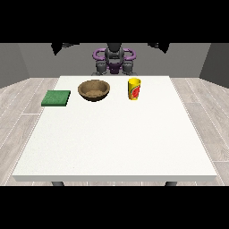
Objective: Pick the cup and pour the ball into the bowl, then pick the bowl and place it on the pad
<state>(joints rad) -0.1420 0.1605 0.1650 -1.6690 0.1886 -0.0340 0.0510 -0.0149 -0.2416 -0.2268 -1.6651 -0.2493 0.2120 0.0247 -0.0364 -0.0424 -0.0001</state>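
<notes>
A yellow cup [134, 89] with a red mark stands upright on the white table [116, 143], right of centre at the far side. No ball shows; the cup's inside is hidden. A brown wooden bowl [94, 90] sits to the cup's left. A flat green pad [56, 98] lies at the table's left edge. The hand at the view's left [101, 68] and the hand at the view's right [130, 67] are held close to the robot's body behind the far table edge, apart from every object.
The table's wide front and middle stretch bare towards the camera. Grey wooden flooring surrounds the table on both sides.
</notes>
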